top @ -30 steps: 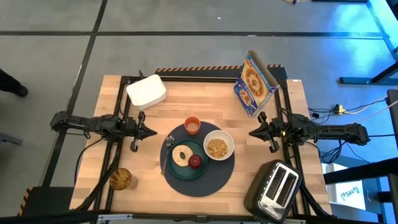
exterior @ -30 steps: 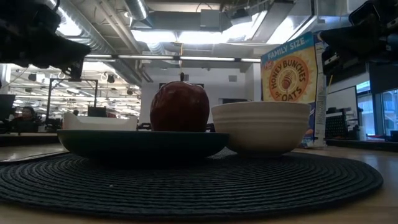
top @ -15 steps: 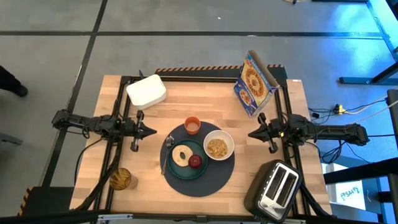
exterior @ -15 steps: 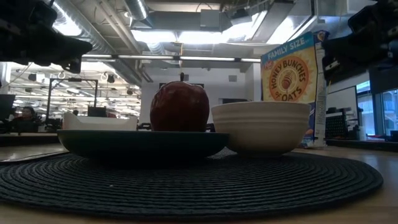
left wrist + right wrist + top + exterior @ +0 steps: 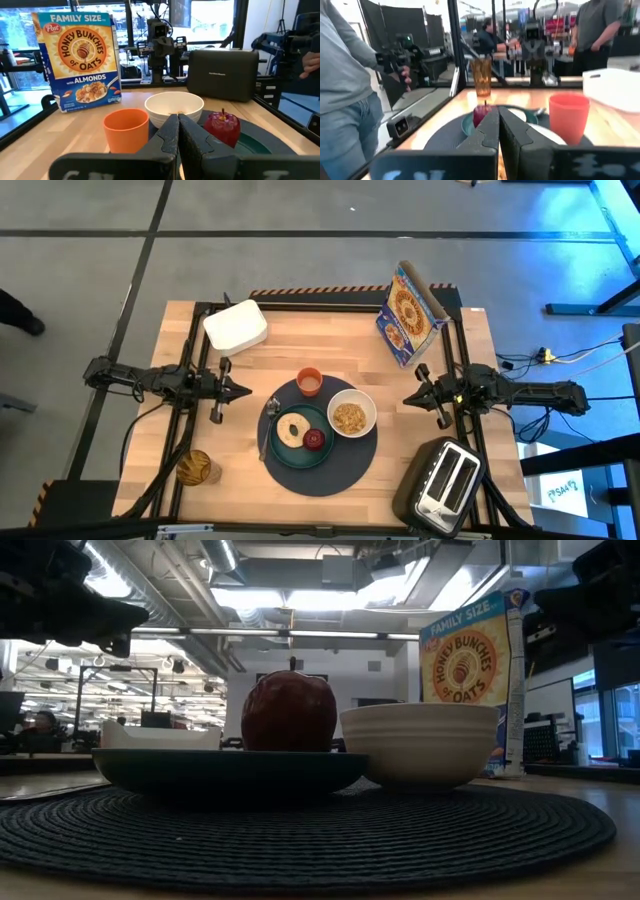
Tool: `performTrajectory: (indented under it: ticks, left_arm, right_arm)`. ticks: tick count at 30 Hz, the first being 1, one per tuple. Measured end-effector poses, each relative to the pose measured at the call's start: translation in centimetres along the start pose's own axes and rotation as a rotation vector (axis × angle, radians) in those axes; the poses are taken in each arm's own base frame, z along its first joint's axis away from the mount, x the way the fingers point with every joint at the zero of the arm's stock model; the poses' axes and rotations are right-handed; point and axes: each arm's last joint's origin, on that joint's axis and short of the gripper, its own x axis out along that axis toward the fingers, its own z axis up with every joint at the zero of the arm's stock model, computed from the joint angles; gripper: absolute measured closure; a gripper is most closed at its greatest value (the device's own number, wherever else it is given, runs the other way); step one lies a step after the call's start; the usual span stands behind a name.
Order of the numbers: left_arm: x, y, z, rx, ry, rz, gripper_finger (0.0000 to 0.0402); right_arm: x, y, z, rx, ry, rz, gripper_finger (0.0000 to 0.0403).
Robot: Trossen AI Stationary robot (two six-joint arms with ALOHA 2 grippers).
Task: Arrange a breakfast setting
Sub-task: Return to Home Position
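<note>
Both arms sat at opposite sides of the worktop [image 5: 320, 340] — the left arm [image 5: 160, 380] at the left edge, the right arm [image 5: 510, 392] at the right edge — each with its jaws pressed together, holding nothing. On the dark-navy mat [image 5: 335, 475] lay the teal plate [image 5: 290, 456] carrying the bagel [image 5: 293, 429] and the apple [image 5: 315, 439]. The white bowl [image 5: 366, 404] stood just beside its right rim, and the orange cup [image 5: 309, 381] stood on the mat's far edge.
</note>
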Motion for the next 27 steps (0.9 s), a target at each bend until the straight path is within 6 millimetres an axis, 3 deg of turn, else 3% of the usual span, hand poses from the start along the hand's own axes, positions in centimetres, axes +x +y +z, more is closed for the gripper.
performTrajectory:
  ticks: [14,20,27]
  left_arm:
    - [-0.14,-0.3,0.12,-0.022,-0.014,-0.044,0.0401]
    - [-0.14,-0.31,0.11,-0.023,-0.014,-0.049,0.0401]
    - [-0.14,-0.31,0.11,-0.022,-0.013,-0.047,0.0402]
  right_arm:
    - [-0.88,0.17,0.17,-0.034,-0.039,-0.062,0.0403]
    - [-0.94,-0.26,0.19,0.185,-0.074,-0.206,0.0403]
    - [-0.94,-0.3,0.17,0.202,-0.076,-0.219,0.0403]
